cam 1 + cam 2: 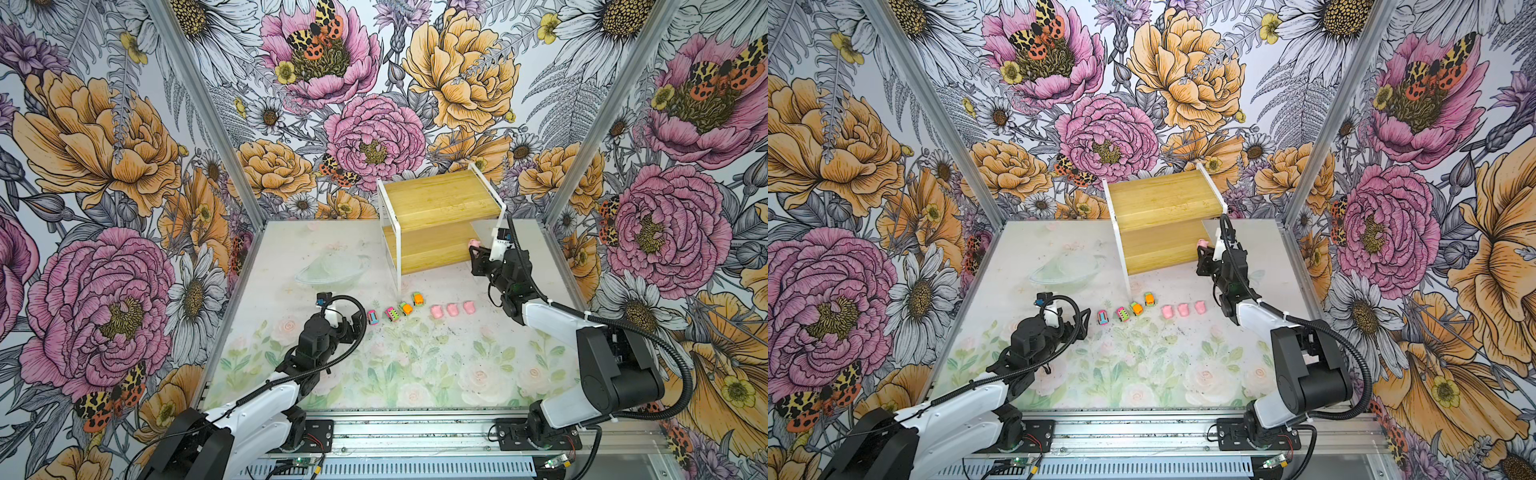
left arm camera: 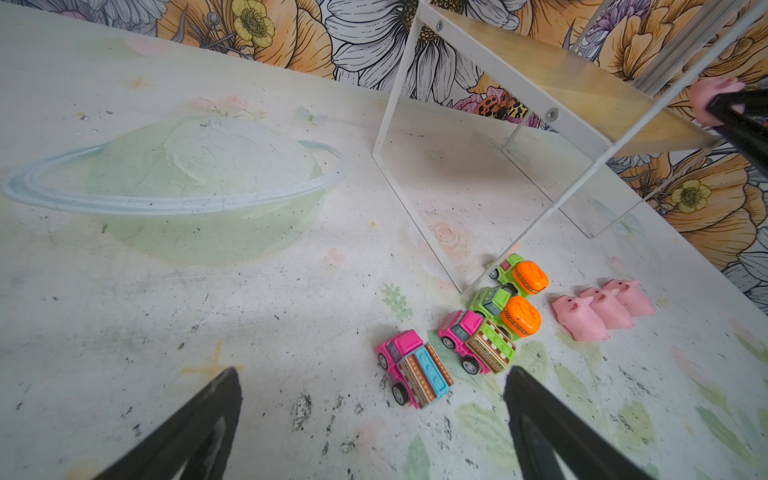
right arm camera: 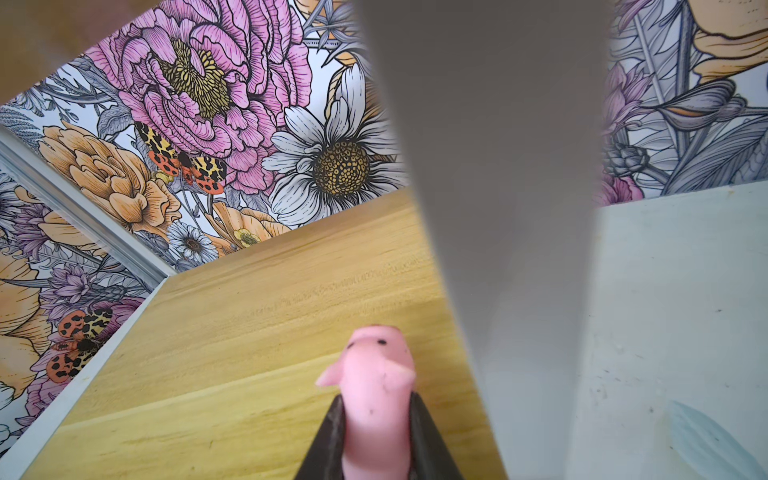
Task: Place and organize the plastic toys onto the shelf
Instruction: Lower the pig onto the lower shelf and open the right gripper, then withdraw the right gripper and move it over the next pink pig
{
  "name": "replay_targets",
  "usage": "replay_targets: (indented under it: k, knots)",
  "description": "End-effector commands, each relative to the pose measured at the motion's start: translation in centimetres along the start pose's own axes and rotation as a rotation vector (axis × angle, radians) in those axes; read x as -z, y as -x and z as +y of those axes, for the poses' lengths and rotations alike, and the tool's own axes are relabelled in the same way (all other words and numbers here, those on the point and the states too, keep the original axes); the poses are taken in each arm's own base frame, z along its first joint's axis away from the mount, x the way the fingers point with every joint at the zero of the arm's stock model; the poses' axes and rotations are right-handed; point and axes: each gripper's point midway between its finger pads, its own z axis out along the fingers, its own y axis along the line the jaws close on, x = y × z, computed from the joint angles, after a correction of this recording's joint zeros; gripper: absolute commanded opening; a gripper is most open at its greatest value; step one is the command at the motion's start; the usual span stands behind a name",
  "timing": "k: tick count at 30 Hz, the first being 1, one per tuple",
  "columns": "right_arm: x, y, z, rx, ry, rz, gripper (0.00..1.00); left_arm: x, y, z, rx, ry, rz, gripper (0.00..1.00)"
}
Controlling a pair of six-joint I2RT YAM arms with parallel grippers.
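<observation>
The shelf (image 1: 440, 199) (image 1: 1163, 199) stands at the back of the table, two yellowish boards in a white frame (image 2: 415, 83). My right gripper (image 1: 473, 249) (image 1: 1203, 249) (image 3: 376, 399) is shut on a pink pig (image 1: 473, 242) (image 3: 376, 374), held just over the right end of the lower board (image 3: 249, 332). In front of the shelf lies a row of toys: a pink car with blue trim (image 1: 372, 317) (image 2: 415, 368), a pink car with green trim (image 1: 391, 313) (image 2: 478, 343), two orange-and-green cars (image 1: 406, 308) (image 1: 418, 299) and three pink pigs (image 1: 452, 309) (image 2: 606, 307). My left gripper (image 1: 357, 322) (image 2: 372, 370) hangs open just left of the blue-trimmed car, holding nothing.
A planet (image 1: 332, 266) is printed flat on the table mat left of the shelf. Flowered walls with aluminium posts (image 1: 208, 124) close in three sides. The arms' mounting rail (image 1: 415, 432) runs along the front edge.
</observation>
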Motion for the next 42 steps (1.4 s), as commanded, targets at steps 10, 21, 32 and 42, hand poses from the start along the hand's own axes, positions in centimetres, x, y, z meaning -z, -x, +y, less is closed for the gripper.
replay_targets:
  k: [10,21,32,42]
  knots:
    - [-0.5,-1.7,-0.4,0.002,-0.007,0.031,0.28,0.0,1.1,-0.4,0.005,-0.021,-0.033,0.99]
    - [-0.4,-1.7,-0.7,0.005,-0.024,0.031,0.41,0.0,1.1,-0.4,0.005,-0.022,-0.033,0.99]
    - [0.7,-1.3,-0.5,0.039,-0.031,0.033,0.54,0.0,1.2,-0.4,0.005,-0.02,-0.035,0.99]
    - [5.8,-3.0,-0.2,0.02,-0.009,0.009,0.61,0.0,1.2,-0.3,0.006,-0.016,-0.036,0.99]
